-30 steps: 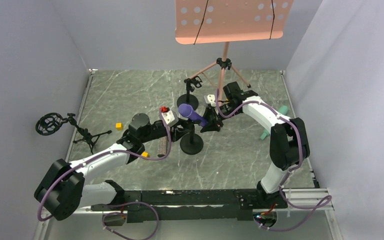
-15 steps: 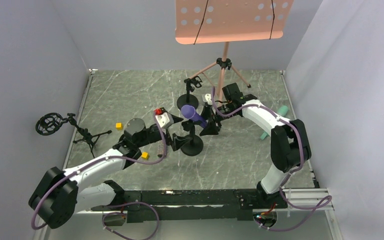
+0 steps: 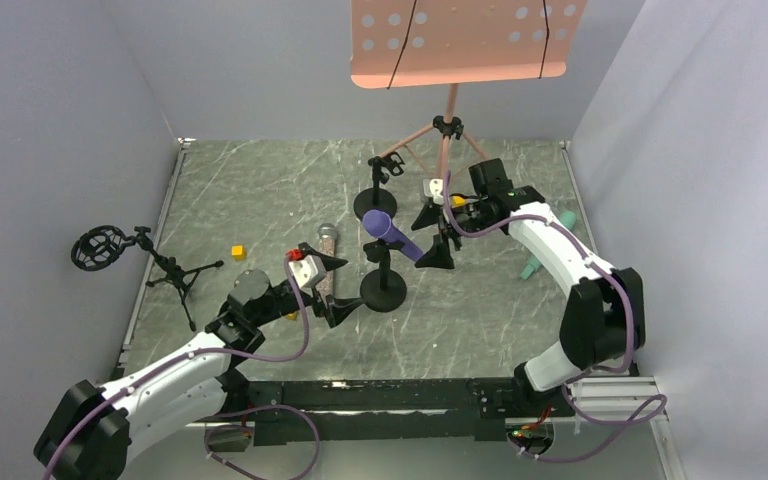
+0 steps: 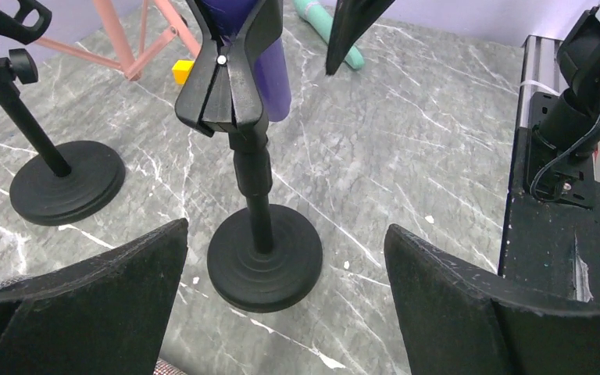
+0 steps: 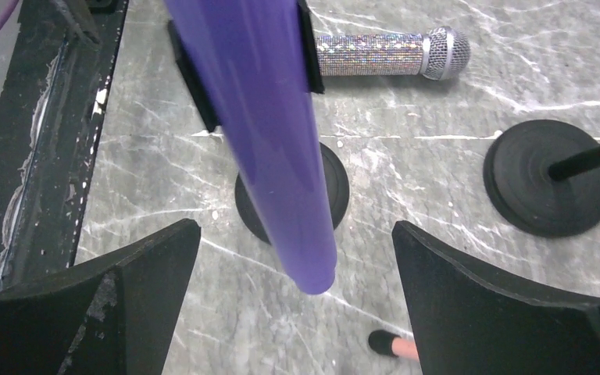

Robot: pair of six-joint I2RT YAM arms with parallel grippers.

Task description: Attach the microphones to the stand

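The purple microphone sits tilted in the clip of the nearer black stand, with nothing gripping it. In the right wrist view its purple body juts out between the wide-apart fingers of my right gripper, without touching them. My right gripper is open just right of the microphone. My left gripper is open too, a little left of the stand's base. The glittery microphone lies on the table beside it. The mint-green microphone lies right, partly behind my right arm.
A second black stand with an empty clip stands behind the first. The pink music stand is at the back. A small tripod with a round shock mount stands at the left, a yellow cube near it.
Both grippers have opened and backed off: the left arm drew back toward the near left, the right toward the right. The purple microphone stays in the clip.
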